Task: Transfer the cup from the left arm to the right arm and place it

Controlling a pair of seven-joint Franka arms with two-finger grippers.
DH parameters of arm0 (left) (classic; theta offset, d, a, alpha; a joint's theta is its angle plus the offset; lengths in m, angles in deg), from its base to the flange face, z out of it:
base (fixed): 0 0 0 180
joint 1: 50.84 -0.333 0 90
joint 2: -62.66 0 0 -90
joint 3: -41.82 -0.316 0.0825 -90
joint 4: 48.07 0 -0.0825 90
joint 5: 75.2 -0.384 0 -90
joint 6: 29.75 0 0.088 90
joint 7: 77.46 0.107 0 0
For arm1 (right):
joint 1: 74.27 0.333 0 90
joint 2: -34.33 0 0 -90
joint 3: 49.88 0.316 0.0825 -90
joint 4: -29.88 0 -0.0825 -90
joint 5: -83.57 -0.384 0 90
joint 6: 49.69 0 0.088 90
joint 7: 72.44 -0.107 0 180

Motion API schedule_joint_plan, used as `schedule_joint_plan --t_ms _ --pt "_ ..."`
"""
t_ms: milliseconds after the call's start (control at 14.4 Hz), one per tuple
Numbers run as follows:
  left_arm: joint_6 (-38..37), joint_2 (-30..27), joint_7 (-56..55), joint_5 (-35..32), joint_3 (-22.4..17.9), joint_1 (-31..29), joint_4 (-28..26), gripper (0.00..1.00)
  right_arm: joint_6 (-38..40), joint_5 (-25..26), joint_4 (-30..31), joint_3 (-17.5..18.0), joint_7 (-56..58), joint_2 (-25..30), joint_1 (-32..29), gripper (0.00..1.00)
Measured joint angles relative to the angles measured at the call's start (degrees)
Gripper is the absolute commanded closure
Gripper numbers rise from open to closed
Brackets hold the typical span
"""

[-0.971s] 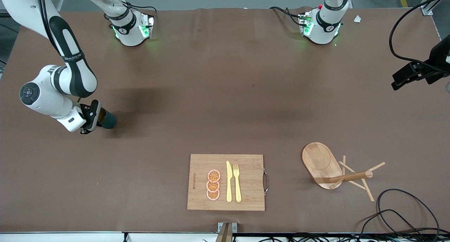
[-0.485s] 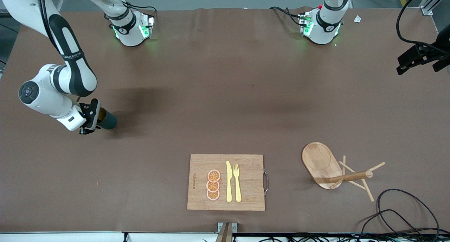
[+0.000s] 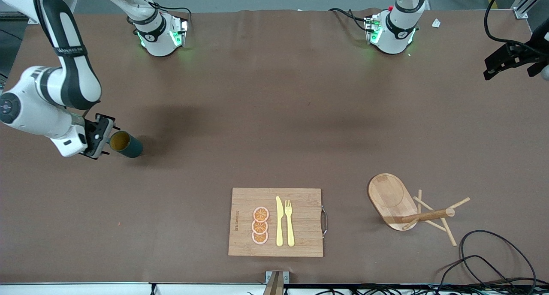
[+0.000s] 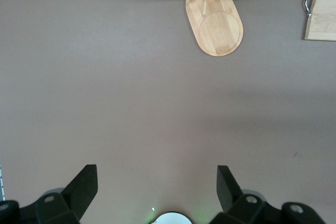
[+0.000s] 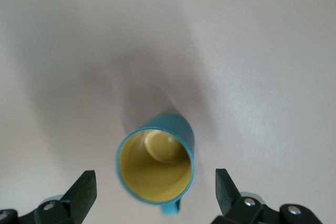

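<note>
Right gripper (image 3: pixel 98 137) spread wide, mid-left of frame, cup (image 3: pixel 125 144) freed on table; drifting fingers could topple it; left gripper (image 4: pixel 157 190) waits open.

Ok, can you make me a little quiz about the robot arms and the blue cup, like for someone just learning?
1. True or false: the right claw is squeezing the cup.
2. Which way is the cup standing? A) upright on the table B) tipped on its side C) upside down
3. Fill in: on the cutting board, the knife lies between the fork and the three orange ______.

Key
1. False. Its fingers are spread and the cup stands free below it.
2. A. The right wrist view looks down into its yellow inside.
3. Slices.
</note>
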Motion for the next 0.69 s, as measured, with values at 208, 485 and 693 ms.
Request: schedule_joint_plan --t_ms 208,485,693 --pt "-0.1 0.0 0.0 0.4 0.0 0.0 -0.1 0.0 5.3 0.2 -2.4 0.2 -12.6 3.4 0.0 0.0" --pt "-0.1 0.0 0.0 3.4 0.4 0.1 -0.3 0.0 17.6 2.2 -10.2 0.0 -28.3 5.6 -0.1 0.0" --pt "-0.1 0.0 -0.1 3.4 1.2 0.3 -0.7 0.0 27.1 4.5 -17.9 0.2 -43.2 5.7 -0.1 0.0"
